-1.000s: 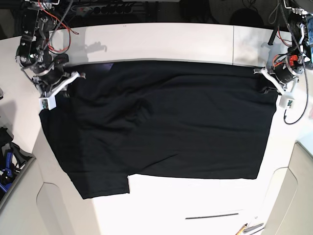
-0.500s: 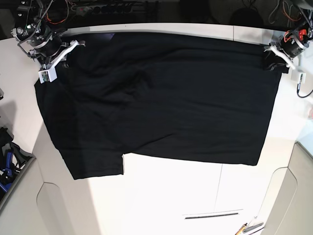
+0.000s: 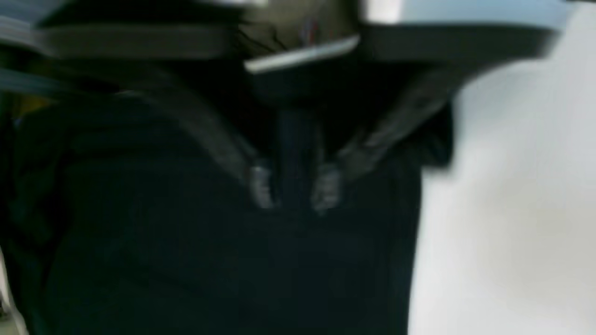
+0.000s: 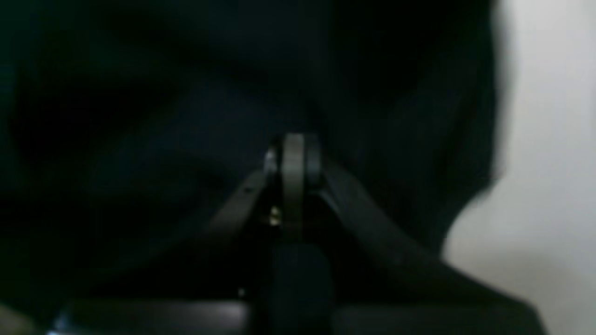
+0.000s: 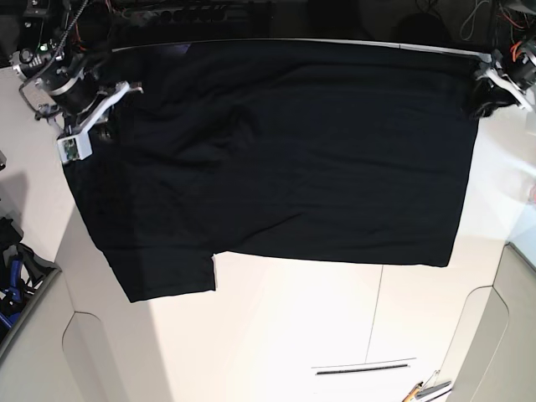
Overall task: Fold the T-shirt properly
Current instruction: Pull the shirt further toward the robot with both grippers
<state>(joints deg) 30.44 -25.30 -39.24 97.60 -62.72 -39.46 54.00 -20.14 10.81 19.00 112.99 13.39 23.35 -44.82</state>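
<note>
The black T-shirt (image 5: 285, 159) lies spread flat, plain side up, with its top edge along the table's far edge and one sleeve (image 5: 167, 272) pointing toward the front. At the shirt's far right corner is my left gripper (image 5: 480, 106). In the blurred left wrist view its fingertips (image 3: 261, 186) stand apart, with black cloth (image 3: 186, 256) lying between and under them. My right gripper (image 5: 107, 126) is at the far left corner. In the right wrist view its tips (image 4: 293, 156) are pressed together on the dark cloth (image 4: 139, 116).
The white table (image 5: 293, 335) stretches in front of the shirt. A thin dark strip (image 5: 364, 367) and pens (image 5: 427, 389) lie near the front edge. A blue object (image 5: 12, 276) sits off the table's left side. Cables and dark gear line the back.
Both arms drew the shirt toward the table's far edge, so its top edge now lies along it. The left gripper's jaws have come apart. The right gripper stays closed on the cloth.
</note>
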